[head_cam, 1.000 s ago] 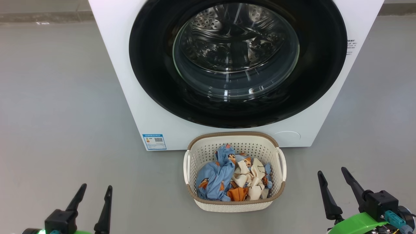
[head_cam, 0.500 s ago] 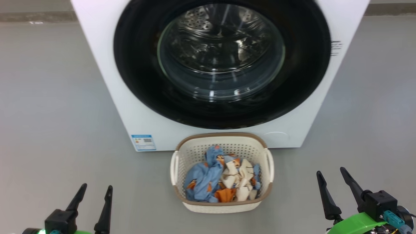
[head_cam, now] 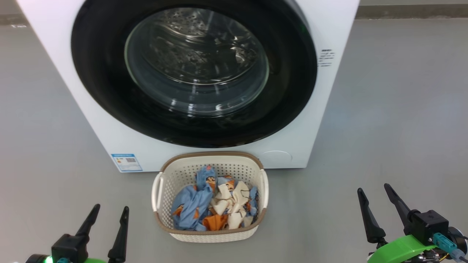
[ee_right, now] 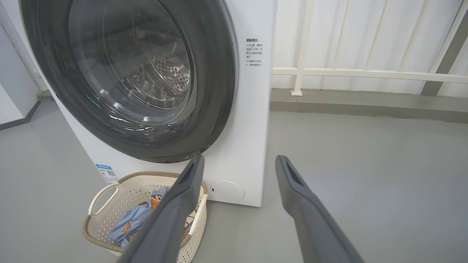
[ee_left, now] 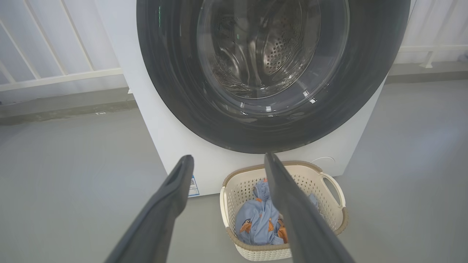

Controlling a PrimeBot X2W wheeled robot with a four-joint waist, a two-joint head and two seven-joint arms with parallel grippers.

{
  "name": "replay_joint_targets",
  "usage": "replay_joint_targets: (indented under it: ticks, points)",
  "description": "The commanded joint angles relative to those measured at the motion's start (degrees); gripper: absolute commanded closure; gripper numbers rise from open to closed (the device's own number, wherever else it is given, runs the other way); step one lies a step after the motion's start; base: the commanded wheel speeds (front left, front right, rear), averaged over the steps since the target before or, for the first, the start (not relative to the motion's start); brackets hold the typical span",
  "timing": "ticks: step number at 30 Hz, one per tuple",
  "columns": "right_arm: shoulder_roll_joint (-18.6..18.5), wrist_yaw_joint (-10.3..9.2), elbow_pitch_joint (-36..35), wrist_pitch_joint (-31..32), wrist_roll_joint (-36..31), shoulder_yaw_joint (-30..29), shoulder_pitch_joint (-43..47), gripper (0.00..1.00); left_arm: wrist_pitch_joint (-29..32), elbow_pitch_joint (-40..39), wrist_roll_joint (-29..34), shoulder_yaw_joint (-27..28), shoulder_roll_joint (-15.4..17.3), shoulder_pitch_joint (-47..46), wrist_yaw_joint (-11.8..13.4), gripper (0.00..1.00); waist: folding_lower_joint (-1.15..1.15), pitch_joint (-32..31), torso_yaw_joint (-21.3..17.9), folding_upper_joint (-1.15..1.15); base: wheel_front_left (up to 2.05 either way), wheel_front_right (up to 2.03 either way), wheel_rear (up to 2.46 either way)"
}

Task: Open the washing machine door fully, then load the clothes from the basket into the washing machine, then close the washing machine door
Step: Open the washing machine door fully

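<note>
**Head view swinging right; door shut, both pincers wide and empty**

Against the earlier head pictures the whole scene is sliding toward the left of the frame, so the camera is turning and the things are not moving. The washing machine (head_cam: 91, 120) is now filling the upper left and centre instead of the upper centre. The basket (head_cam: 210, 236) is sitting left of centre at the bottom, touching or just in front of the machine's base as before. Both grippers are keeping their bottom corners.

The washing machine door (head_cam: 292, 73) is lying closed against the white front, with the steel drum showing through the glass. The clothes (head_cam: 204, 204) are bunched inside the basket: blue at its left, cream at its right, orange at the front.

The left gripper (head_cam: 111, 207) is hanging at the lower left with fingers spread wide and nothing between them; same in the left wrist view (ee_left: 229, 156). The right gripper (head_cam: 373, 187) is hanging at the lower right, also spread wide and empty, well apart from the basket; same in the right wrist view (ee_right: 240, 157).

Writing: a blue label sticker (head_cam: 126, 162) is sitting at the lower left of the machine front, with a QR code and print too small to read. A block of small dark print (ee_right: 254, 52) is showing right of the door; it looks Chinese but is not legible. No brand name is readable.
</note>
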Motion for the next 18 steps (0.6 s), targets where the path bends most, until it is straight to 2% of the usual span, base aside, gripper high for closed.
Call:
replay_joint_targets:
  ticks: [1,7,18]
  points:
    - [-0.4,0.52,-1.4,-0.7,-0.1,1.4,-1.7,0.0,-0.8,-1.6,-0.5,1.8,0.9,-2.5,-0.2,0.0,0.0,0.0,0.0,0.0,0.64,0.64,-1.28]
    - [-0.6,0.52,-1.2,-0.7,0.0,1.5,-1.7,0.0,-0.8,-1.7,-0.6,1.8,0.9,-2.3,-0.3,0.0,0.0,-0.2,0.0,0.0,0.36,0.36,-0.73]
    - [-0.5,0.52,-1.3,-0.7,-0.1,1.4,-1.8,0.0,-0.8,-1.7,-0.7,1.9,0.8,-2.2,-0.5,0.0,0.0,-0.2,-0.1,0.0,0.01,0.01,-0.02]
